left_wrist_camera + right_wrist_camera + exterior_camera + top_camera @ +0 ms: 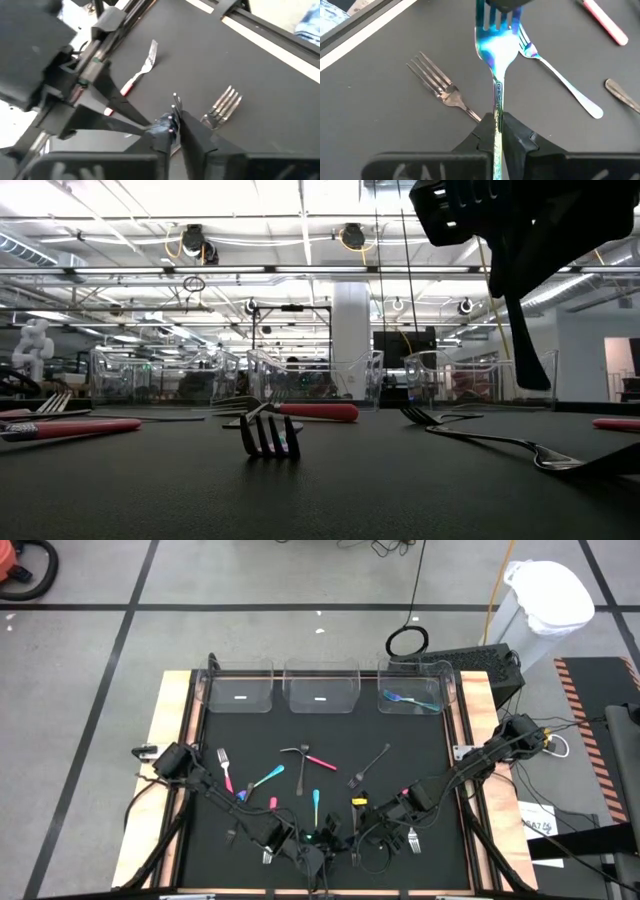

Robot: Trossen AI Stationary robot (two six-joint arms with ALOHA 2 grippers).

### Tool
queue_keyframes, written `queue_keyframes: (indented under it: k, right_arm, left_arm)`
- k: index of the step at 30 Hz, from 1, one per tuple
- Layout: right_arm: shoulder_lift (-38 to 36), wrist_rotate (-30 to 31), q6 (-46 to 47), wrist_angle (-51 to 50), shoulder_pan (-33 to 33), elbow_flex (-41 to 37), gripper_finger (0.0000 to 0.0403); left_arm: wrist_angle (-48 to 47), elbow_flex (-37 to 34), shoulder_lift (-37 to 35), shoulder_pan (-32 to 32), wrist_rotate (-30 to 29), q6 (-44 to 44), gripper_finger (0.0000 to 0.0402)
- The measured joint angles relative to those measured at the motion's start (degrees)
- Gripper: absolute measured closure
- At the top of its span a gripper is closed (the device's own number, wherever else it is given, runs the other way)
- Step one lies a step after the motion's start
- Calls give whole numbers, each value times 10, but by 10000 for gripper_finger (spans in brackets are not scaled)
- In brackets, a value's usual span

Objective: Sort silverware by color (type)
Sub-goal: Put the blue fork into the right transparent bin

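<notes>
An iridescent teal-blue fork (495, 50) hangs over the mat's near middle (314, 837), between my two grippers. My right gripper (497, 125) (348, 833) is shut on its handle. My left gripper (176, 117) (300, 846) comes from the other side and is shut at the fork's tine end; in the right wrist view it is the dark shape (502, 4) over the tines. Other silverware lies flat on the mat: pink-handled forks (225, 772) (312, 758), teal pieces (268, 778) (316, 802), a black fork (370, 767). My left gripper is shut on the fork's tine end (495, 20); a bright metal tip (175, 100) sticks out past its shut fingers. The gripper's own body hides just where the fingers sit. My right gripper pinches the fork's handle (496, 107) between its two fingers. The handle runs along the fingers, tines pointing away from the wrist. The fork is lifted clear of the mat, slanting down and forward.
Three clear bins stand along the far edge (240, 690) (322, 688) (415, 690); the right one holds a blue piece (410, 700). A silver fork (440, 85) (222, 107) lies close under the grippers. Wooden rails (170, 760) frame the mat.
</notes>
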Motion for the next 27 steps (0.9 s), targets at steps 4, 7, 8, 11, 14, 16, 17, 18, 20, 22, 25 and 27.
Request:
queue_keyframes:
  k: [4,7,8,11,14,16,17,18,20,22,25,27]
  right_arm:
    - [-1,3,4,6,0,0,374]
    - [-1,14,6,14,0,0,348]
    - [-1,25,7,13,0,0,338]
    - [-1,70,9,7,4,0,303]
    - [-1,100,9,-5,8,0,267]
    - [-4,108,5,-13,12,0,245]
    - [-7,109,4,-17,13,0,235]
    - [-12,109,3,-19,15,0,226]
    - [-27,110,2,-33,21,0,211]
    - [-46,125,8,-41,28,0,200]
    - [-80,192,38,-75,48,0,194]
    - [-102,230,56,-95,65,0,193]
  left_arm:
    - [-1,0,0,-1,4,14,394]
    - [1,0,0,-1,-1,17,394]
    - [2,0,0,0,-4,18,394]
    - [3,0,0,0,-5,19,394]
    - [2,0,0,-3,-5,21,394]
    - [1,0,-3,-6,-5,35,394]
    - [1,0,-5,-8,-5,43,394]
    - [3,0,-7,-11,-5,45,394]
    - [3,0,-18,-20,-11,47,394]
    - [5,0,-30,-29,-21,46,395]
    - [10,0,-47,-46,-37,41,395]
    - [20,0,-59,-59,-53,32,395]
